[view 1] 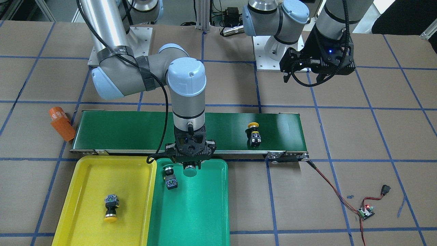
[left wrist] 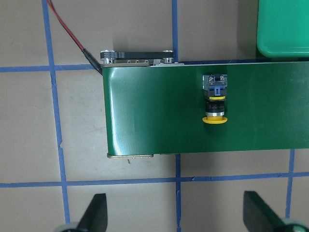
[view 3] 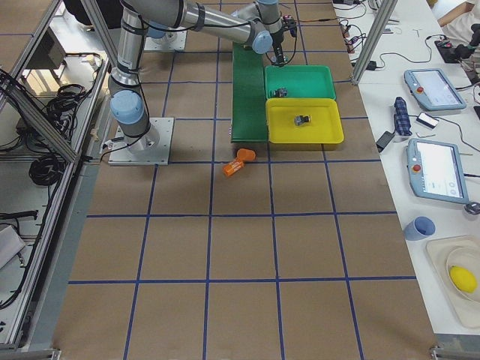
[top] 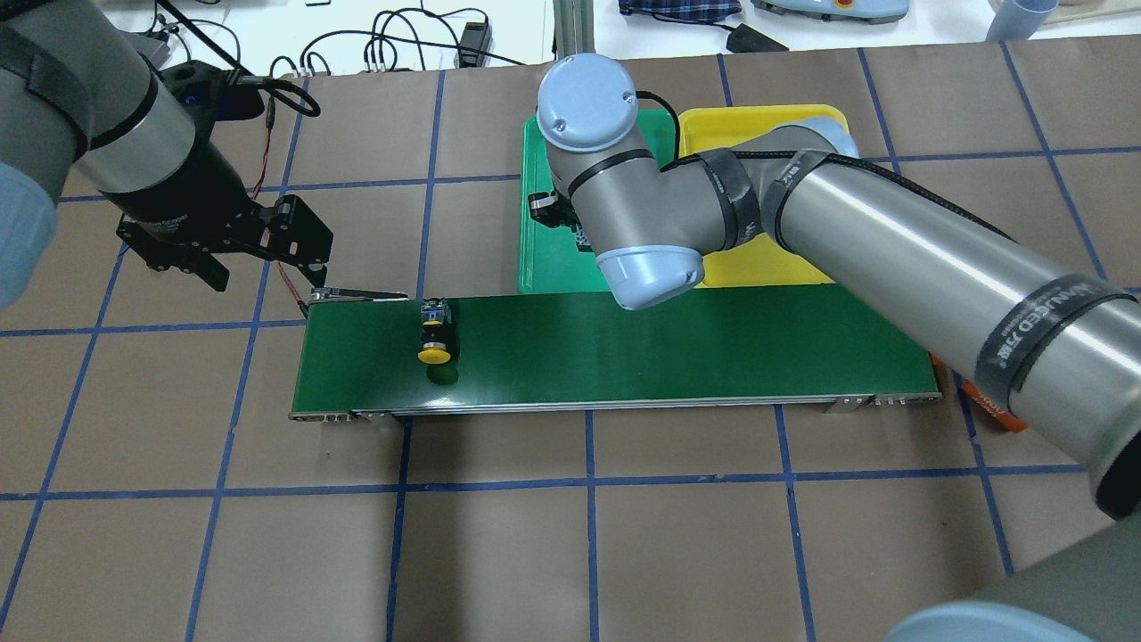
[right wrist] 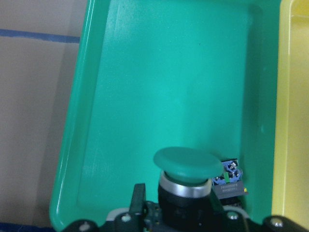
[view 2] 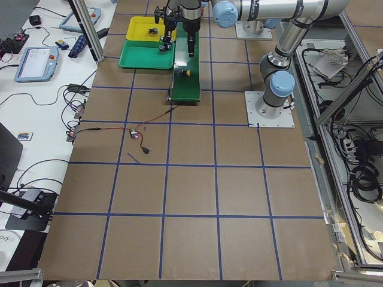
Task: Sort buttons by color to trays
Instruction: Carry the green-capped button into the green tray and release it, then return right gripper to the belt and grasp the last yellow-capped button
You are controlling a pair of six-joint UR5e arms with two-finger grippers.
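green button clamped cap-down in right gripper over green tray; twin lay just beside | best lowered near the floor, clear of twin, then released | left gripper spread empty

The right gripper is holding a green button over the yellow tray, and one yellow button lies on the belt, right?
Not quite. The right gripper holds the green button over the green tray, not the yellow tray, as the right wrist view shows. One yellow button does lie on the belt.
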